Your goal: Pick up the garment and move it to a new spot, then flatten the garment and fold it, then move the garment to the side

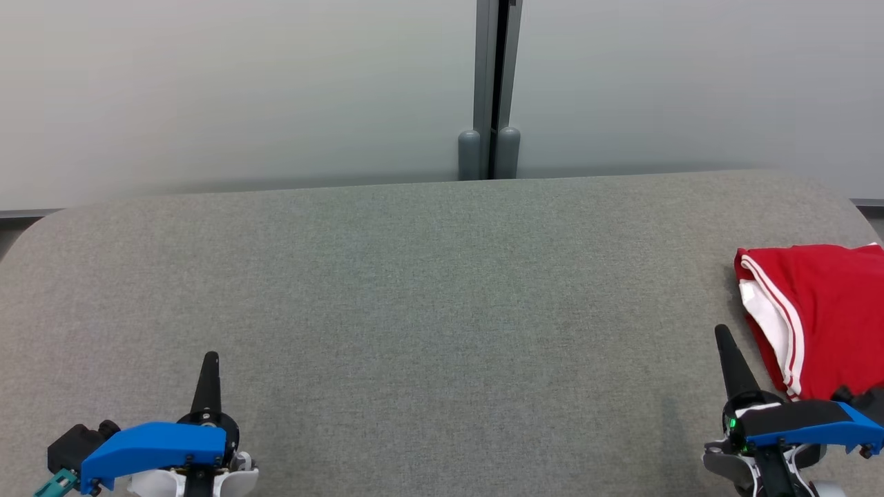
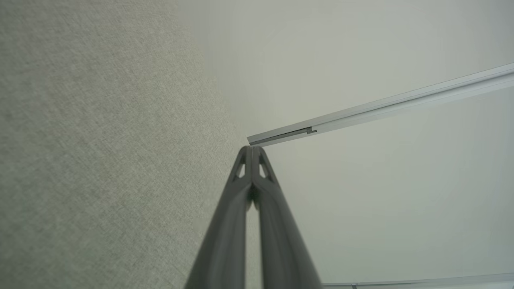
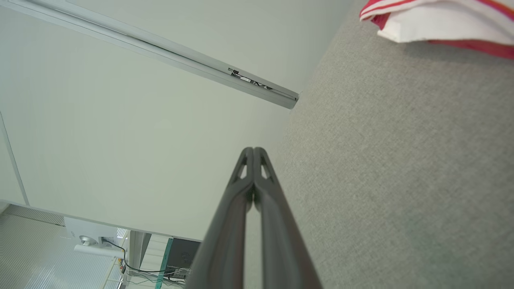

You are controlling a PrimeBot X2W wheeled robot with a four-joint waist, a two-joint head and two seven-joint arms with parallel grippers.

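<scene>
The garment [image 1: 822, 314] is red with white stripes and a white panel, folded into a compact bundle at the right edge of the grey table [image 1: 428, 290]. Its white and red edge also peeks into the top right of the right wrist view, garment [image 3: 433, 24]. My right gripper [image 1: 723, 335] is shut and empty, just left of the garment and apart from it; its tips [image 3: 253, 150] meet in the wrist view. My left gripper [image 1: 210, 359] sits shut and empty near the table's front left, tips [image 2: 251, 148] pressed together.
A pale partition wall [image 1: 242, 90] with a grey vertical post [image 1: 490, 90] stands right behind the table's far edge. The table's rounded corners lie at far left and far right. In the right wrist view, cables and equipment [image 3: 160, 257] show beyond the partition.
</scene>
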